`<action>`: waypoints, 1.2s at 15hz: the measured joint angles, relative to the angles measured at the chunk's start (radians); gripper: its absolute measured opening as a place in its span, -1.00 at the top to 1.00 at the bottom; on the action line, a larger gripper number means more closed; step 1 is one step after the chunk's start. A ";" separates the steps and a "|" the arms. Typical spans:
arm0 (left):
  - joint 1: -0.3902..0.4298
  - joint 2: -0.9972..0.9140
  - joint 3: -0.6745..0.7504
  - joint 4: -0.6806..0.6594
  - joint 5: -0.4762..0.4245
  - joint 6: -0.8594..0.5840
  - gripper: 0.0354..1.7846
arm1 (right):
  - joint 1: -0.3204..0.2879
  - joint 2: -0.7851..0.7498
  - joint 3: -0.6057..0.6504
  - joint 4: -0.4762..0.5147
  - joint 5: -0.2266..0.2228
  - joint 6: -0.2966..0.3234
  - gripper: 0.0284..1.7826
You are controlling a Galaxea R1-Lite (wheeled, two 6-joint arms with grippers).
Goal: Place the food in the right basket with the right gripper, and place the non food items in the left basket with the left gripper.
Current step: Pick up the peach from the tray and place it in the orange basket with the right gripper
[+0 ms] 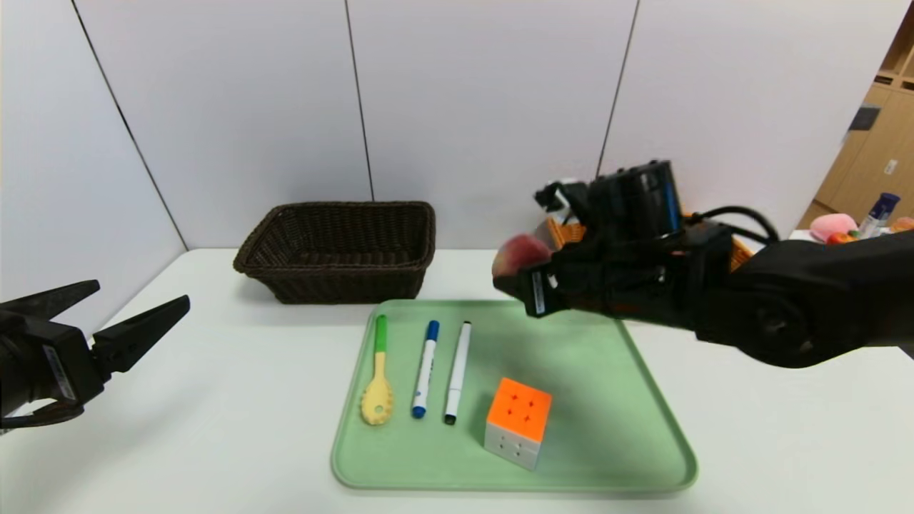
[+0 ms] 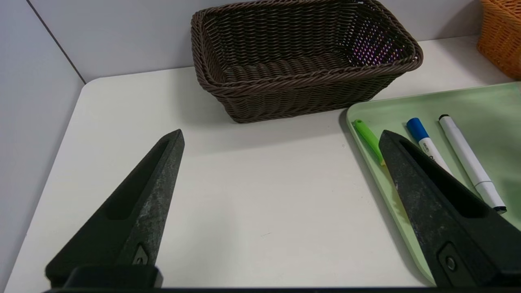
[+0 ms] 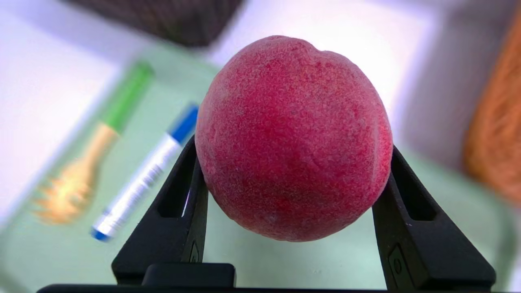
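My right gripper is shut on a red peach and holds it in the air above the far part of the green tray; the peach fills the right wrist view. The orange basket is mostly hidden behind the right arm. On the tray lie a yellow spoon with a green handle, a blue-capped marker, a white marker and an orange-topped cube. The dark brown basket stands at the back left. My left gripper is open and empty at the left edge.
The white table ends at grey wall panels behind the baskets. In the left wrist view the brown basket, the tray's left rim and the orange basket's corner show. Off-table clutter sits at far right.
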 joint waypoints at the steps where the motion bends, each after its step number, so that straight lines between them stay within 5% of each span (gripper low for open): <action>1: 0.000 0.000 0.000 0.000 -0.001 0.000 -0.89 | -0.030 -0.037 -0.042 0.002 0.016 -0.005 -0.22; 4: 0.000 0.000 -0.001 0.000 -0.003 0.000 -0.89 | -0.213 -0.075 -0.152 0.051 0.064 -0.023 -0.22; 8: 0.000 0.002 0.001 0.000 -0.003 -0.001 -0.89 | -0.416 0.031 -0.328 0.236 0.109 -0.033 -0.22; 11: 0.000 0.004 -0.001 0.000 -0.003 -0.001 -0.89 | -0.454 0.140 -0.409 0.351 0.105 -0.072 -0.22; 18: 0.000 0.022 -0.006 -0.003 -0.002 -0.026 -0.89 | -0.455 0.276 -0.439 0.363 0.101 -0.092 -0.21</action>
